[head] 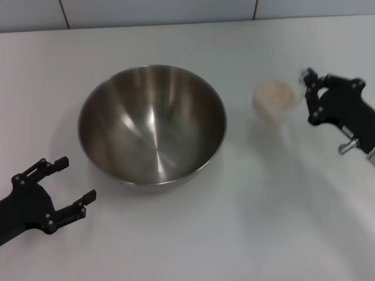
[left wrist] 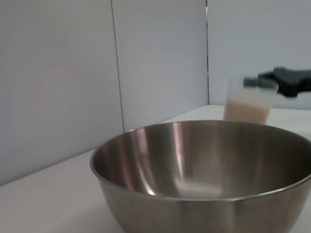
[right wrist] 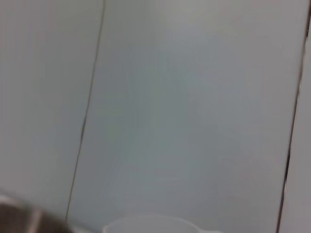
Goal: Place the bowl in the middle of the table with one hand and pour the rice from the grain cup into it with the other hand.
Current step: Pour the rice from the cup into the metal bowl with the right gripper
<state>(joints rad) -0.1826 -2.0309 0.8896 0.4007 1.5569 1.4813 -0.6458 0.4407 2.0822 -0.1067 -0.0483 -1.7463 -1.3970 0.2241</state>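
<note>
Bowl (head: 152, 126): just beside the spread, empty left gripper (head: 65, 182). Grain cup (head: 274, 100) with rice (head: 273, 93): beside right gripper (head: 309, 96), whose fingers are shut.

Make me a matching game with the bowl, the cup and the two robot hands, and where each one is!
Things:
1. bowl
2. grain cup
3. left gripper
4. right gripper

Places or states:
A. open, near the table's front edge, left of the bowl
B. middle of the table, nothing inside
C. beside the cup
D. right of the bowl, holding rice

Pairs: 1-B, 2-D, 3-A, 4-C
</note>
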